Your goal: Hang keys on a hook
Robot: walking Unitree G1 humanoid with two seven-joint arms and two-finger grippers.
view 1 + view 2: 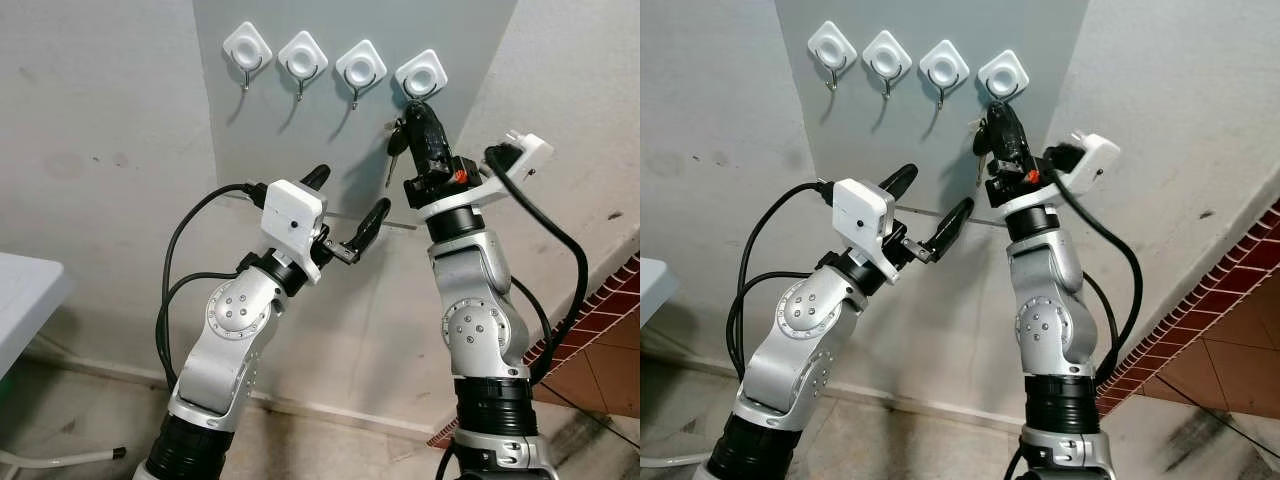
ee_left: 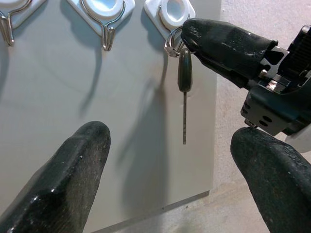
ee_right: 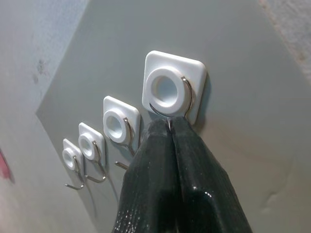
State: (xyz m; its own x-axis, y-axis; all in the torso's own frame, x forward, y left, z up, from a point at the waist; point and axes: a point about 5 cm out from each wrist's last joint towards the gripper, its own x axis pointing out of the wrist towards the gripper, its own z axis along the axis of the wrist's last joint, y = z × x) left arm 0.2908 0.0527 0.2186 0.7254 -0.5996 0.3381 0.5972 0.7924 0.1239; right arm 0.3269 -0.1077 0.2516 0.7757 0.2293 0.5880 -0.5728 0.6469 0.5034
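We see our left tool (image 1: pixel 345 212), fingers apart, holding nothing, below the hooks. Our right tool (image 1: pixel 413 107) is pinched together on the key ring at the rightmost hook (image 1: pixel 421 76); keys (image 2: pixel 184 82) dangle just beneath it.

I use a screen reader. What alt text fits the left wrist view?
The right end effector, shut on the key ring, holds it at the rightmost white hook on a grey panel; a dark-headed key dangles below. The left end effector's open fingers frame the foreground.
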